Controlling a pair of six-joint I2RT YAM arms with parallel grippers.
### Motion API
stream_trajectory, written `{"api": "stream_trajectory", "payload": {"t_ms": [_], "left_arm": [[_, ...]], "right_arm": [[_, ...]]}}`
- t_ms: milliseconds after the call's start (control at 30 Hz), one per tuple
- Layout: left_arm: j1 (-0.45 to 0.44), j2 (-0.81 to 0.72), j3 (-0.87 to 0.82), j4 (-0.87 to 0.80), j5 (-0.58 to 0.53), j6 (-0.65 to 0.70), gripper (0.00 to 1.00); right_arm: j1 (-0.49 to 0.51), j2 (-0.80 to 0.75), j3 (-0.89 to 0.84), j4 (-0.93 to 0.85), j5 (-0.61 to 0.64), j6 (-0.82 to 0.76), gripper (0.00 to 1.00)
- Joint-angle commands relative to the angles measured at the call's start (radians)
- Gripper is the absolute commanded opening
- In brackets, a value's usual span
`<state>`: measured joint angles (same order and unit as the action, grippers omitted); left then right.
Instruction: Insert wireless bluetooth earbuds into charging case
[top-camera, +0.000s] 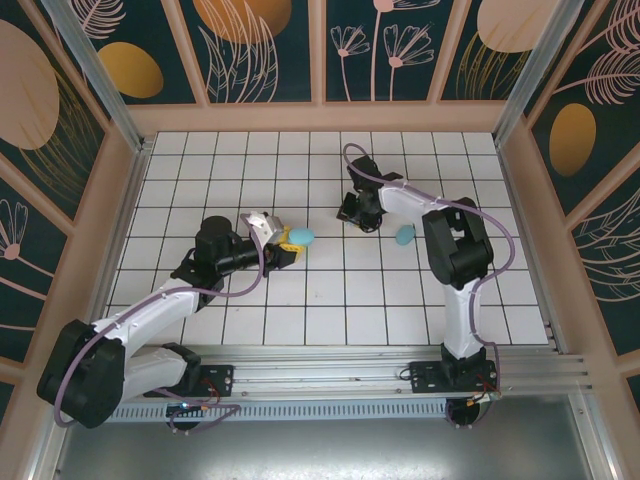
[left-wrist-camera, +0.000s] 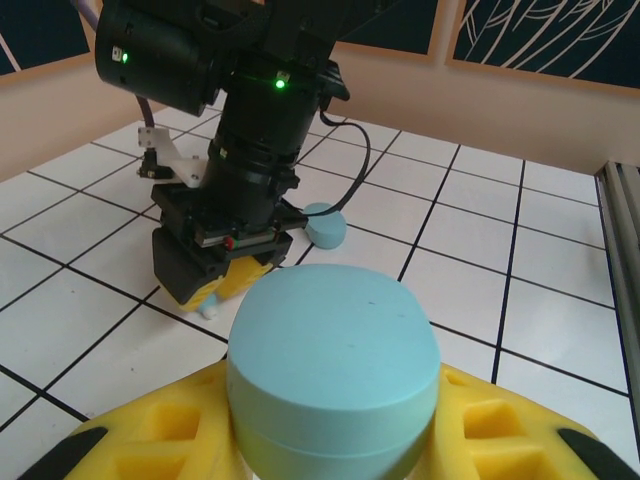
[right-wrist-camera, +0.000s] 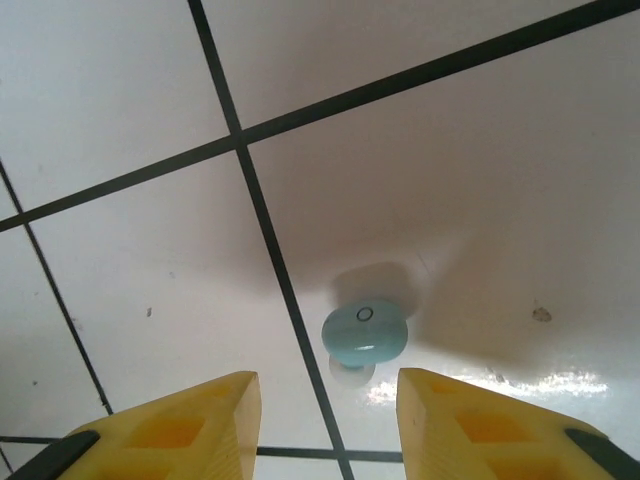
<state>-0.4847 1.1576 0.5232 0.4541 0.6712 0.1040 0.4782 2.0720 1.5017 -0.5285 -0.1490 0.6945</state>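
My left gripper (top-camera: 283, 241) is shut on a light-blue pebble-shaped charging case (left-wrist-camera: 335, 365), closed, with the yellow fingers (left-wrist-camera: 495, 425) pressing both its sides. The case (top-camera: 299, 238) sits left of the table's centre. One tiny light-blue earbud (right-wrist-camera: 365, 335) with a white tip lies on a white tile. My right gripper (right-wrist-camera: 325, 420) hangs just over it, open, its fingers standing apart on either side without touching it. In the left wrist view that right gripper (left-wrist-camera: 232, 282) points down at the floor, with the earbud (left-wrist-camera: 208, 307) peeking out below it.
A second light-blue case (top-camera: 405, 235) lies on the tiles right of the right gripper, also seen behind it as the case (left-wrist-camera: 325, 228). Wooden walls (top-camera: 320, 118) ring the tiled floor, and a metal rail (top-camera: 330, 365) runs along the near edge.
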Motion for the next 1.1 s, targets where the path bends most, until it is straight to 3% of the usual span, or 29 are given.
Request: {"api": "stream_trajectory", "payload": {"t_ms": [0,800,1067], "left_arm": [[-0.007,-0.024,-0.012,0.039,0.013,0.002,0.0],[-0.007,-0.036,-0.018,0.034,-0.001,0.003,0.0],[-0.008,-0.041,-0.019,0.034,-0.005,0.004,0.0]], "right_arm": [[0.003,0.042,0.049,-0.047,0.035,-0.005,0.41],[0.027,0.165,0.24,-0.198,0.114,-0.132,0.37],[0.051,0.161,0.273,-0.268,0.227,-0.195,0.37]]}}
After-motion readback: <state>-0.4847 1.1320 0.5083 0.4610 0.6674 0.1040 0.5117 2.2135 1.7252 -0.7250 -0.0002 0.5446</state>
